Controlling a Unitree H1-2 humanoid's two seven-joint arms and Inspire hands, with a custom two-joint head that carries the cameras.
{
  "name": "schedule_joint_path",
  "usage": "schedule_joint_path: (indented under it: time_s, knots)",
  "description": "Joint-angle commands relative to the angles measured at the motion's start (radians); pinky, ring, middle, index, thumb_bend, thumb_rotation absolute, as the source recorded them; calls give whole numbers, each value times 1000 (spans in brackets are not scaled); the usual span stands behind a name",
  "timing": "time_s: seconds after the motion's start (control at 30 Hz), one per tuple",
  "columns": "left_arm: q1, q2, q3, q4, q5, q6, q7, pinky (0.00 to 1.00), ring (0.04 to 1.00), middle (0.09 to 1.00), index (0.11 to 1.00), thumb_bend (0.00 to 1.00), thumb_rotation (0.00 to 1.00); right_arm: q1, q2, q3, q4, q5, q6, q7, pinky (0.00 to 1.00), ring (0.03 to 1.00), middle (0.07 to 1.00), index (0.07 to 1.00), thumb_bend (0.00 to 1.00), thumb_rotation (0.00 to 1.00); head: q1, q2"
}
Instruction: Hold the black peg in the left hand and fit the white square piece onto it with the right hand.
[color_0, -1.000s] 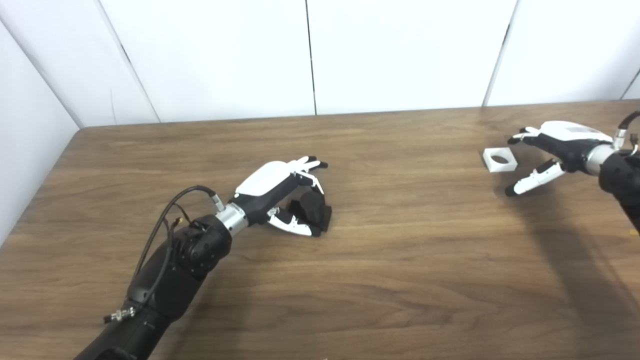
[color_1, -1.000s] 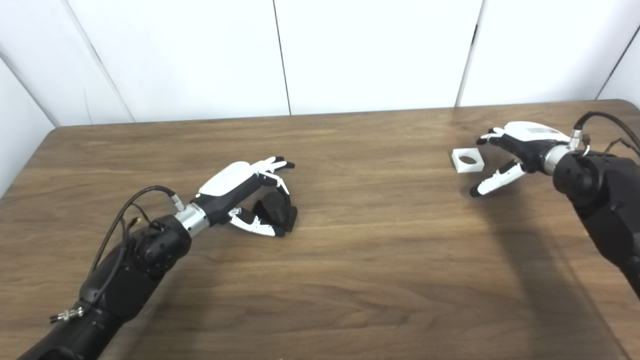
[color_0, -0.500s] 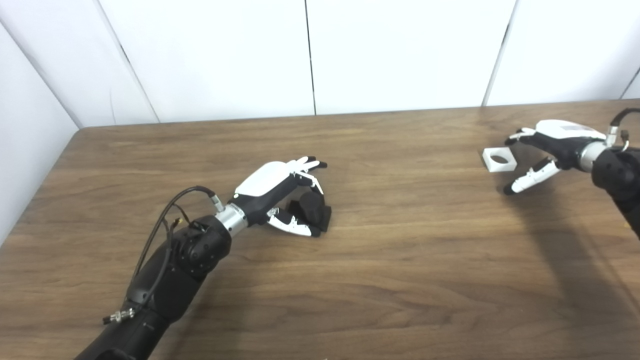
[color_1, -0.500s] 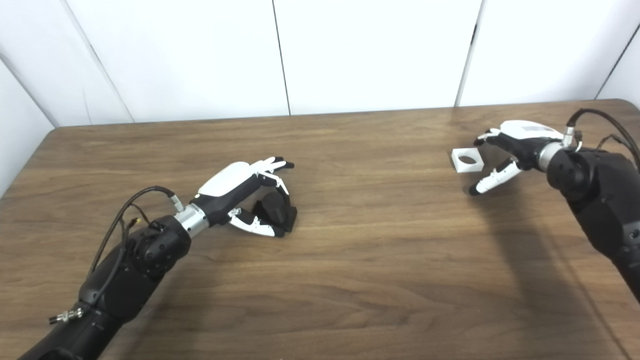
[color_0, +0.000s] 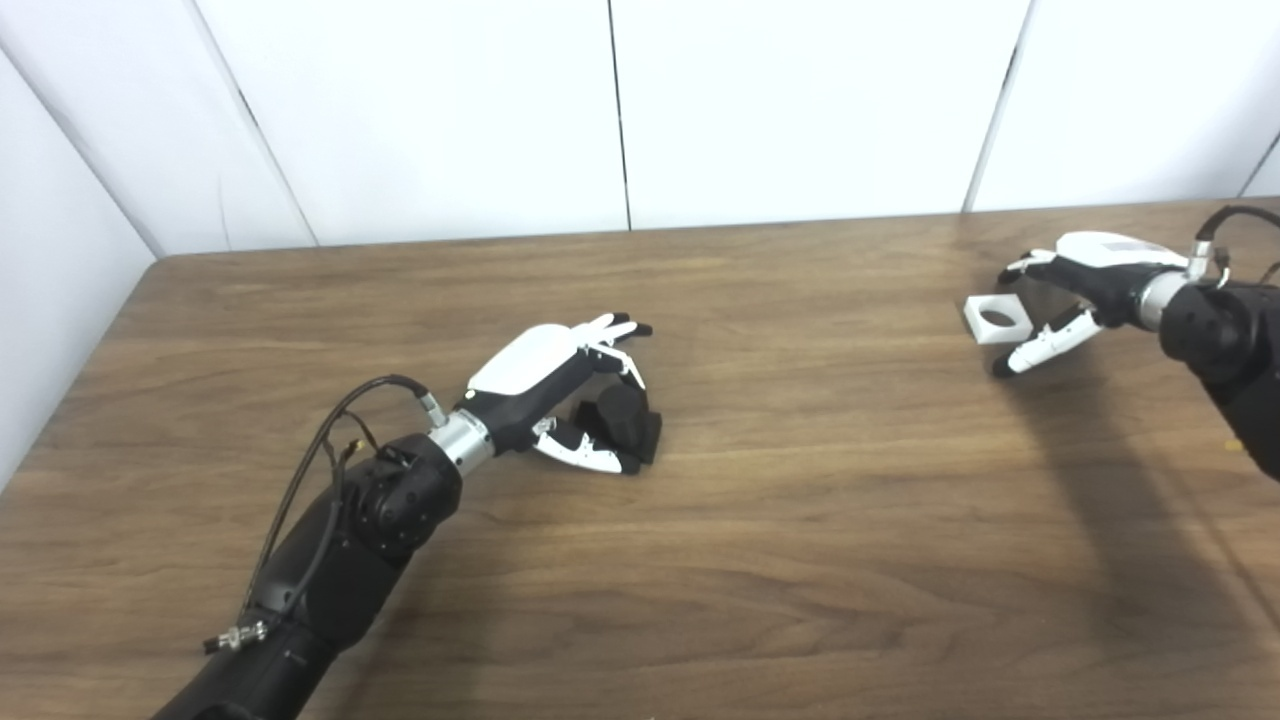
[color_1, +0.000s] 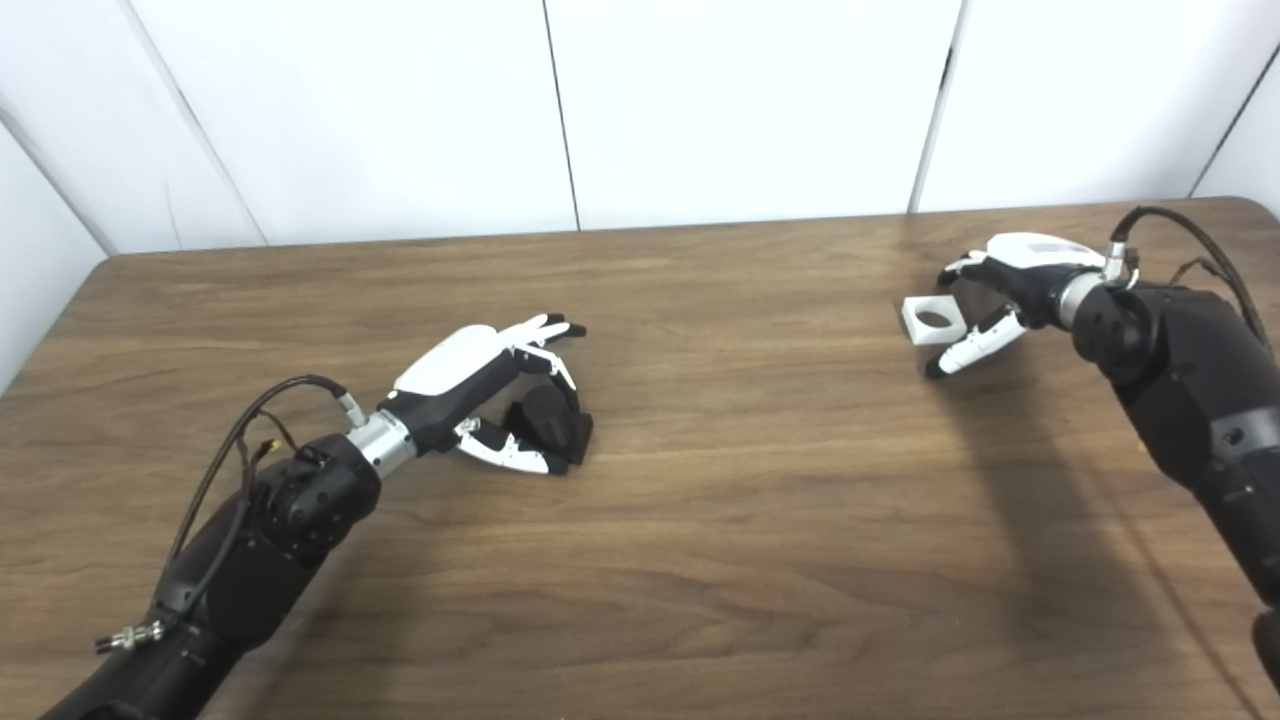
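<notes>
The black peg (color_0: 622, 420) lies on the wooden table (color_0: 800, 520) left of centre. My left hand (color_0: 560, 385) arches over it, fingers spread above and thumb low on the near side; I hold the peg between index finger and thumb. The white square piece (color_0: 995, 320) with a round hole lies flat at the far right. My right hand (color_0: 1075, 295) hovers just right of it, open, its fingers above the piece's far side and the thumb (color_0: 1040, 348) by its near corner, with a small gap between them.
White wall panels (color_0: 620, 110) stand behind the table's far edge. The table's left edge runs diagonally at the left. My right forearm (color_1: 1180, 380) comes in along the right side.
My right hand has moved left, closer to the white square piece, with its thumb now near the piece's near corner. The left hand and the peg have stayed in place.
</notes>
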Motion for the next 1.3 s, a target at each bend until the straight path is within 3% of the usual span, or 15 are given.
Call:
schedule_joint_path:
  time_s: [0.0, 0.63, 1.0, 1.27]
  knots:
    - [25, 54, -12, 25, 58, 41, -39, 974, 1000, 959, 491, 517, 76, -64, -9, -1, -2, -9, -23, -37, 993, 995, 976, 899, 788, 538, 5, 1]
    - [37, 61, -10, 12, 56, 55, -45, 978, 1000, 959, 492, 516, 77, -106, -7, 23, 38, -7, -45, -36, 1000, 988, 960, 871, 742, 507, 9, 6]
    - [38, 66, -7, 8, 55, 57, -44, 977, 1000, 960, 492, 516, 76, -91, -19, 27, 35, -24, -42, -65, 1000, 967, 924, 719, 654, 311, 9, 8]
    - [43, 71, -5, 0, 49, 56, -48, 983, 1000, 962, 492, 516, 75, -80, -35, 27, 30, -28, -54, -83, 982, 950, 893, 661, 617, 258, 6, 13]
